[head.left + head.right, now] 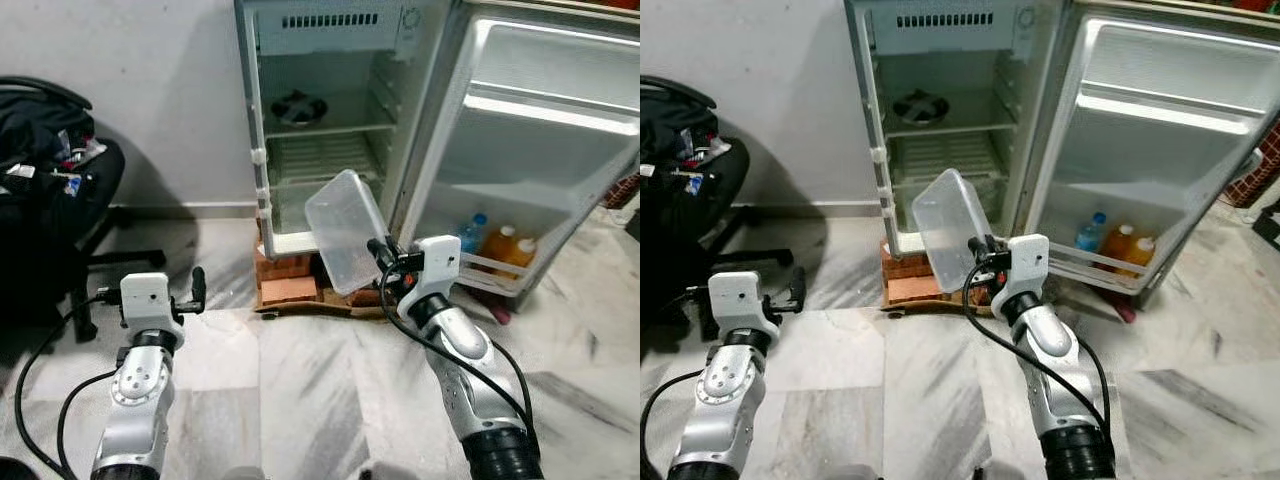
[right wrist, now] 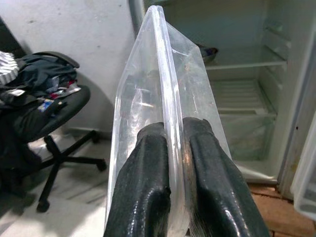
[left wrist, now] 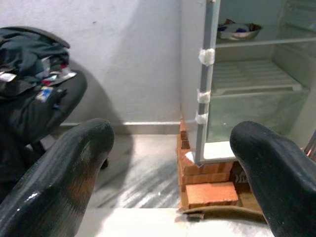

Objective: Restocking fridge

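**Clear container held up before the open fridge**

We see the right end effector clamped on the rim of a clear plastic container, its two black fingers pressed together on either side of the edge. The container is held tilted in the air, in front of the open fridge and above the bricks on which the fridge stands. The left end effector hangs free over the marble floor, its fingers spread apart and gripping nothing.

Inside the fridge, a bowl sits on the upper shelf; what it holds is too dim for us to tell. The open door stands to the right, with a blue-capped bottle and two orange bottles in its lowest rack. To the left, an office chair piled with dark clothes stands by the wall.
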{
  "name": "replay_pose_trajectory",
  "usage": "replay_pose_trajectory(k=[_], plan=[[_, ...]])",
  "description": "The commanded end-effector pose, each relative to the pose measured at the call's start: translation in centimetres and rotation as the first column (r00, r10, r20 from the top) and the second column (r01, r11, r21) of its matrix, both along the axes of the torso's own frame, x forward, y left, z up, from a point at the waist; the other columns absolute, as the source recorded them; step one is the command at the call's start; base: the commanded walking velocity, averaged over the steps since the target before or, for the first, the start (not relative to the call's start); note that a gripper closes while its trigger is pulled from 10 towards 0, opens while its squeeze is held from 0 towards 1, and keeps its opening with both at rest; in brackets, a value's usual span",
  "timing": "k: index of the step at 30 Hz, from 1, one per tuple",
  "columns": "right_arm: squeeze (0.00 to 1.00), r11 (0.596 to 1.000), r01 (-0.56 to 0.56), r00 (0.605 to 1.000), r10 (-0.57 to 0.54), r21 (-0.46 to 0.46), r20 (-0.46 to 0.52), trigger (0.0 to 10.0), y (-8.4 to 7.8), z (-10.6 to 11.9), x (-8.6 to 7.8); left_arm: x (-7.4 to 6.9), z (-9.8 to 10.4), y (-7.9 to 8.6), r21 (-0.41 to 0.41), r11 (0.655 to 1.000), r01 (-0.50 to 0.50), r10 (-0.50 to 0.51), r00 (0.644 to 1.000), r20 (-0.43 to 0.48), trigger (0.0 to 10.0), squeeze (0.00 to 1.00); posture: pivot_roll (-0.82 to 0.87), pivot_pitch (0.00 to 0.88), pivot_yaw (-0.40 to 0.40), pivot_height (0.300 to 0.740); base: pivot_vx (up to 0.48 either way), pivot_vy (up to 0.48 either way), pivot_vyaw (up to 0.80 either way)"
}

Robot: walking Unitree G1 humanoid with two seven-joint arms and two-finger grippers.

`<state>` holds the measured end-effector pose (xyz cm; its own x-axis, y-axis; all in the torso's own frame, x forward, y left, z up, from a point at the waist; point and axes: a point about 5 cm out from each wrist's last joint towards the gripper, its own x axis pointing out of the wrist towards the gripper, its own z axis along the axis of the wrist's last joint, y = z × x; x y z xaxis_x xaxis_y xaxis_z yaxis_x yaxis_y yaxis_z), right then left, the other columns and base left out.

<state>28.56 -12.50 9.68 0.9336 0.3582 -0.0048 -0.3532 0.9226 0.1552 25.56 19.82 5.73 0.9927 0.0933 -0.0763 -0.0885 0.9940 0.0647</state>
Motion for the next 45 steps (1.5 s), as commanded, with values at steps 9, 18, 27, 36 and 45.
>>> replay_pose_trajectory(k=[9,18,27,36,45], plan=[[0.0,0.998,0.059,0.998,-0.059,-0.022,0.015,10.0,-1.25,0.15,0.35,0.39,0.29,-0.99,0.011,1.0,0.021,-0.021,1.0,0.006,10.0,0.0,0.1,0.039,-0.009,0.74,0.48,0.0,0.0],[0.0,0.999,0.039,0.999,-0.038,-0.033,0.028,10.0,-0.98,0.32,0.52,0.54,0.32,-1.23,0.012,1.0,0.022,-0.022,1.0,0.008,10.0,0.0,0.1,0.034,-0.013,0.74,0.48,0.0,0.0],[0.0,1.0,0.017,0.999,-0.016,-0.023,0.042,10.0,-0.76,0.48,0.6,0.72,0.3,-1.39,0.006,1.0,0.009,-0.009,1.0,0.003,10.0,0.0,0.1,0.03,-0.015,0.74,0.477,0.0,0.22],[0.0,0.999,0.028,0.999,-0.027,-0.031,0.033,10.0,-0.97,0.17,0.6,0.73,0.34,-1.62,0.005,1.0,0.012,-0.012,1.0,0.001,10.0,0.0,0.1,0.033,-0.012,0.74,0.472,0.0,0.0],[0.0,0.999,0.012,1.0,-0.011,-0.033,0.024,10.0,-0.72,-0.05,0.45,0.7,0.29,-1.74,-0.004,1.0,0.004,-0.004,1.0,-0.007,10.0,0.0,0.1,0.038,-0.012,0.74,0.193,0.0,0.0]])
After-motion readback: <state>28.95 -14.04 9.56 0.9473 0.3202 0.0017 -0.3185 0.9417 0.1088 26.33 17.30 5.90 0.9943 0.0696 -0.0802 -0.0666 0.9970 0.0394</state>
